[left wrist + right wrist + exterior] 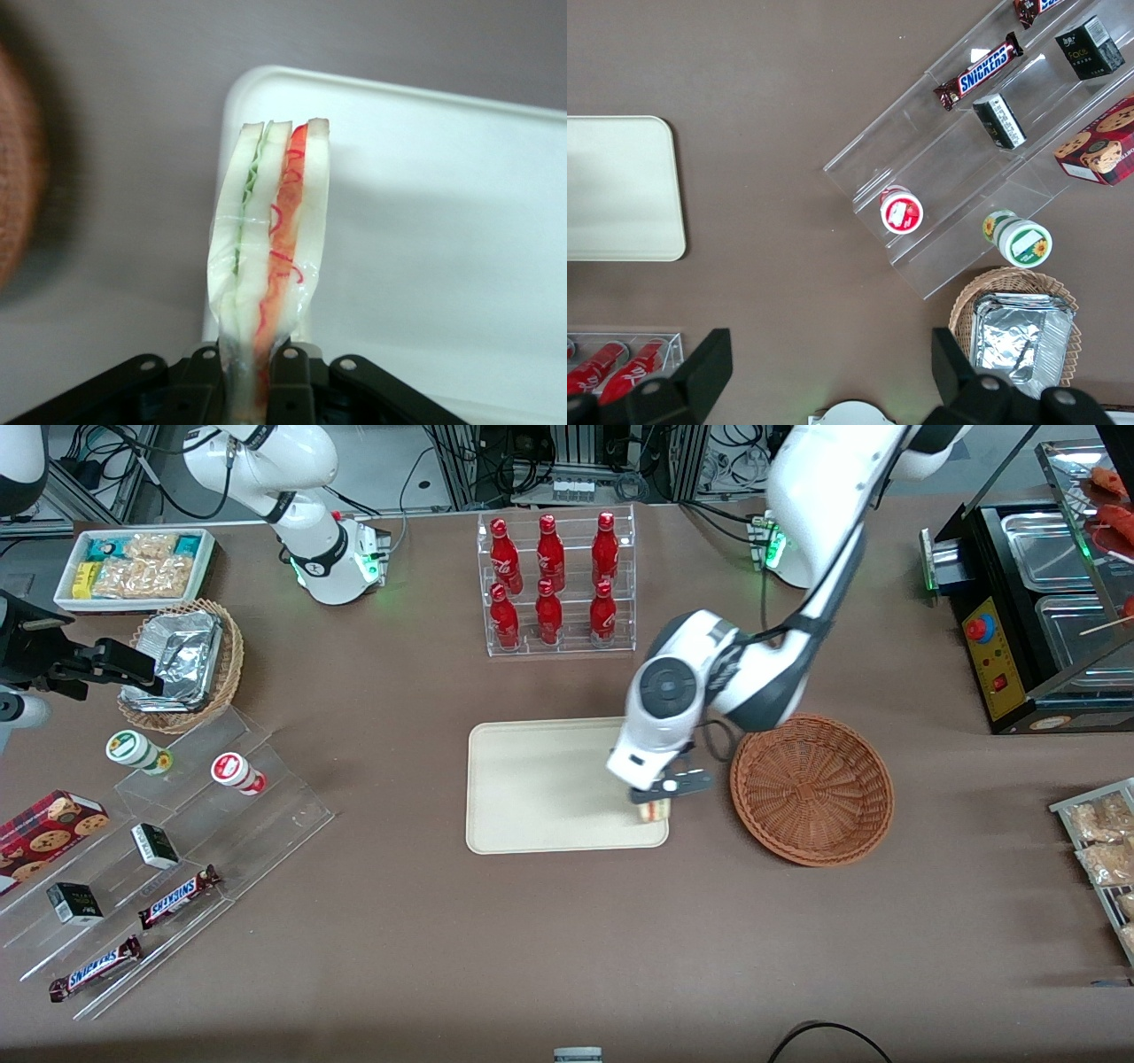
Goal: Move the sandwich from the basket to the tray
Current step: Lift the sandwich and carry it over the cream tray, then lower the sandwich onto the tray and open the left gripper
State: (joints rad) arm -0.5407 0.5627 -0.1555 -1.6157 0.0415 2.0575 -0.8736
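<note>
My left gripper [654, 797] is shut on the sandwich [653, 810], a wrapped wedge of white bread with green and red-pink filling. It holds the sandwich over the corner of the cream tray [532, 788] that is nearest the basket. In the left wrist view the sandwich [270, 239] sticks out from between the fingers [292, 385], over the tray's rim [266, 84]. The reddish-brown wicker basket [811, 788] stands beside the tray toward the working arm's end and has nothing in it. The tray's other end shows in the right wrist view [620, 190].
A clear rack of red bottles [554, 584] stands farther from the front camera than the tray. Clear stepped shelves with snacks [159, 850] and a tan basket of foil containers [182, 660] lie toward the parked arm's end. A black appliance with metal pans [1036, 602] lies toward the working arm's end.
</note>
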